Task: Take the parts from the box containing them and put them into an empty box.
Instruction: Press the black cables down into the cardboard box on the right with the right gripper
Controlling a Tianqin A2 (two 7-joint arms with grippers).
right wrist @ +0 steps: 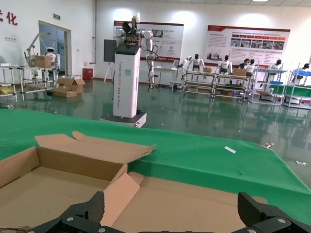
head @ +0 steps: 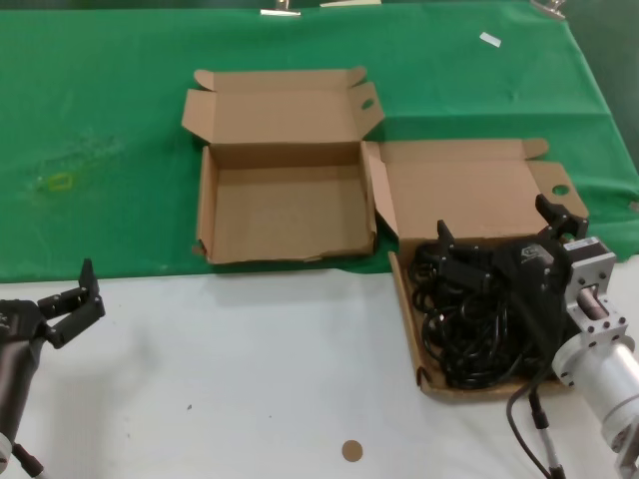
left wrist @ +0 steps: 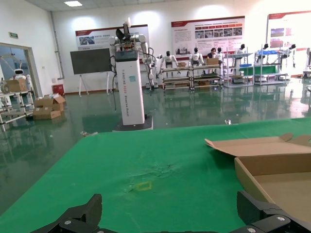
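— I stand here and look at the green cloth (head: 110,120) first. What is on it?

— Two cardboard boxes. The empty box (head: 285,205) lies well off to the left of the right gripper (head: 501,239); the box containing them (head: 469,200) lies just under its fingers, with the parts (head: 479,319), black cables, heaped inside.

— And the fingers of that gripper?

— Spread wide apart, holding nothing. One fingertip is near the top of the cable heap, the other by the lid flap. I judge the first pick is being prepared: no cable has left its box yet.

— So what must come next?

— I think it must go down into the heap and close on one bundle.

— The left gripper (head: 72,299)?

— Parked over the white table (head: 250,369), released too, far from both boxes.
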